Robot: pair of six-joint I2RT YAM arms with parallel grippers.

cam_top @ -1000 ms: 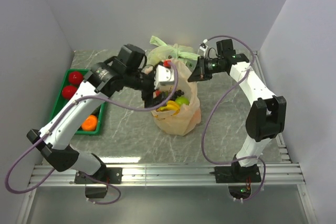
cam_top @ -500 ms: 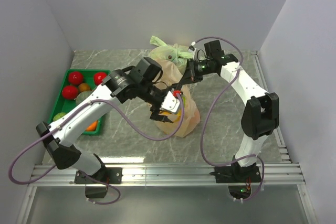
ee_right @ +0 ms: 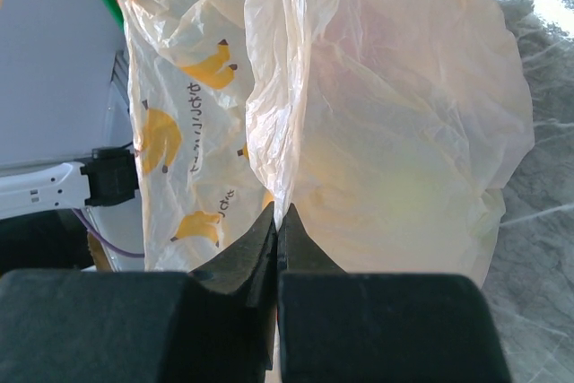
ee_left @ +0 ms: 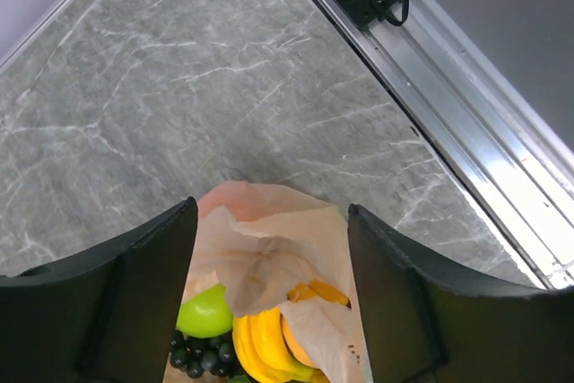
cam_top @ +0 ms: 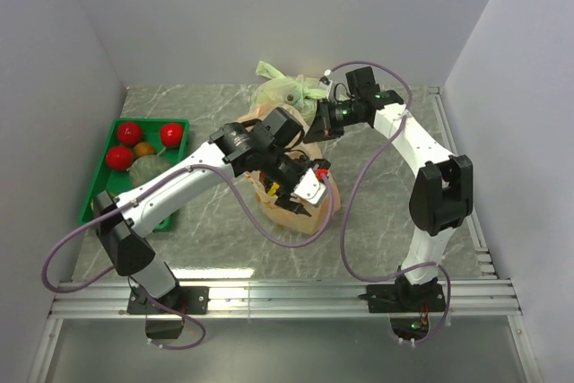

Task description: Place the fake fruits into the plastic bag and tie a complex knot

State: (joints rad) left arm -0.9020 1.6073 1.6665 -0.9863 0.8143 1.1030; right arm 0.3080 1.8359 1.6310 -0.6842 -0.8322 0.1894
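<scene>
Right pincer pinches the peach plastic bag.
Left pincer gapes above banana and green apple inside.

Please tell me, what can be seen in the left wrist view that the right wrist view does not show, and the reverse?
Only the left wrist view looks into the plastic bag. It shows a green apple, bananas and dark grapes inside, the open left gripper on either side, and the aluminium rail beyond. Only the right wrist view shows the right gripper shut on a fold of the film. Both show the bag and the marble table.
</scene>
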